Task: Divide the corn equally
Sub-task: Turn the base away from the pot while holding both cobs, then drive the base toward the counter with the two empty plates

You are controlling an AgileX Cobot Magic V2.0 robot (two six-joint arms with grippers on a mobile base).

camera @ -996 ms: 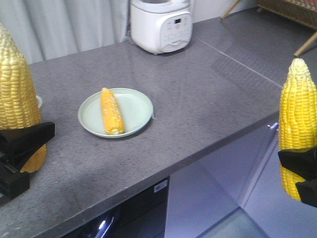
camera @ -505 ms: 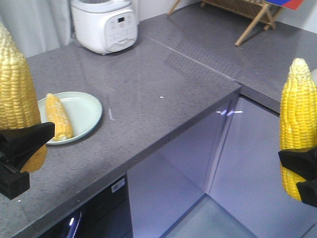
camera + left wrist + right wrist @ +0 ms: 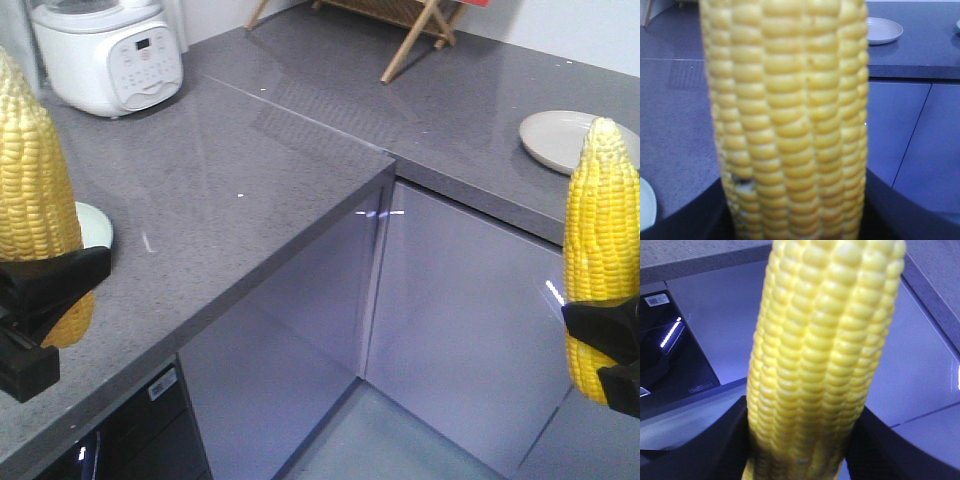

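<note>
My left claw clamps the left cob, my right claw the right cob: both upright, tips up. Grey surface; plate far right.

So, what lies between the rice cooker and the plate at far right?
Only bare grey countertop, seen in the front view; wooden legs stand behind.

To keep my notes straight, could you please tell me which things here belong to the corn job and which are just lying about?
Job:
left cob
right cob
near plate
far plate

Lying about:
rice cooker
wooden stand
</note>
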